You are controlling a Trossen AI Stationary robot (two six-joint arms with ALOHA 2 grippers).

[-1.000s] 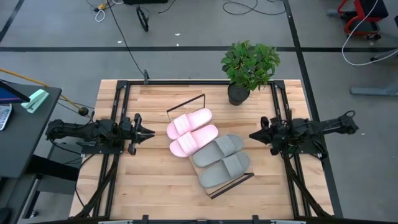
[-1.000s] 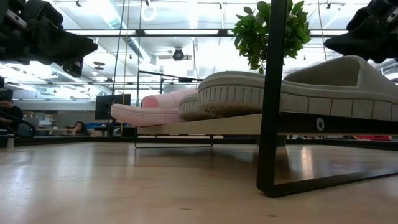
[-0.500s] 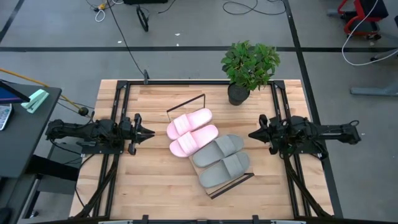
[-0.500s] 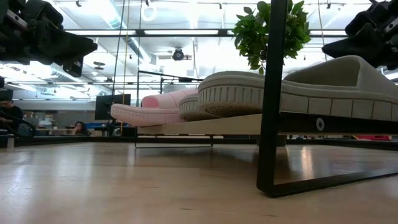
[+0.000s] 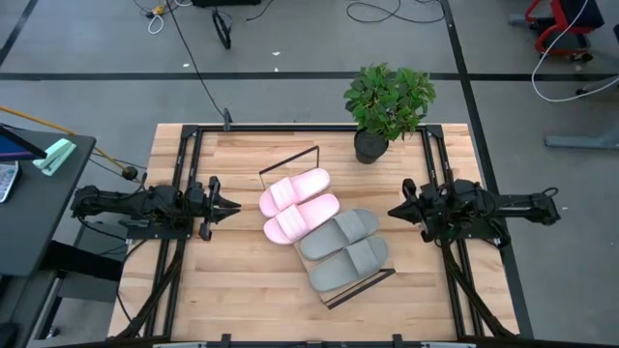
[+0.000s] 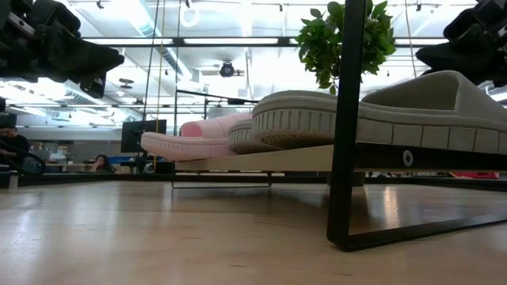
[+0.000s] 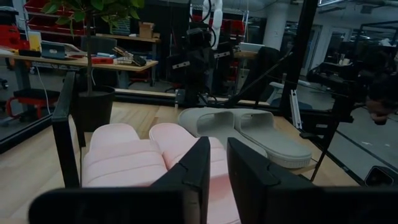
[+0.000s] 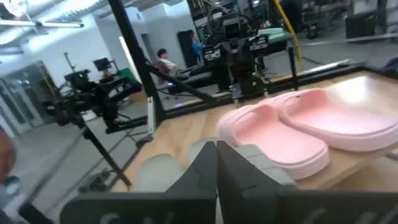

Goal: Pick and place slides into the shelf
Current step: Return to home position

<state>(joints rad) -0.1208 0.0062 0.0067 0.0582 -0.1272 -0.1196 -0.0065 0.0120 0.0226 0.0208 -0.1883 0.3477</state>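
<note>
All the slides lie side by side, soles down, on the shelf (image 5: 326, 292) in the middle of the table. The two pale pink slides (image 5: 295, 190) (image 5: 302, 217) sit toward the far end, the two grey-green slides (image 5: 338, 234) (image 5: 350, 263) toward the near end. The low view shows the shelf board (image 6: 301, 158) raised on its dark wire frame (image 6: 348, 119). My left gripper (image 5: 235, 206) hovers left of the shelf, its fingers (image 7: 200, 165) a narrow gap apart, holding nothing. My right gripper (image 5: 392, 210) hovers right of the shelf, shut and empty (image 8: 216, 163).
A potted plant (image 5: 387, 101) stands at the table's far edge, right of centre, just beyond the shelf. Bare slatted tabletop (image 5: 242, 280) lies left of and in front of the shelf. Dark rails run along both table sides. People sit in the room behind (image 8: 166, 62).
My right arm has swung its rear end toward the table's near edge, so that it now lies straight across the table, and its gripper has dipped slightly and come back up. The slides and the shelf have stayed in place.
</note>
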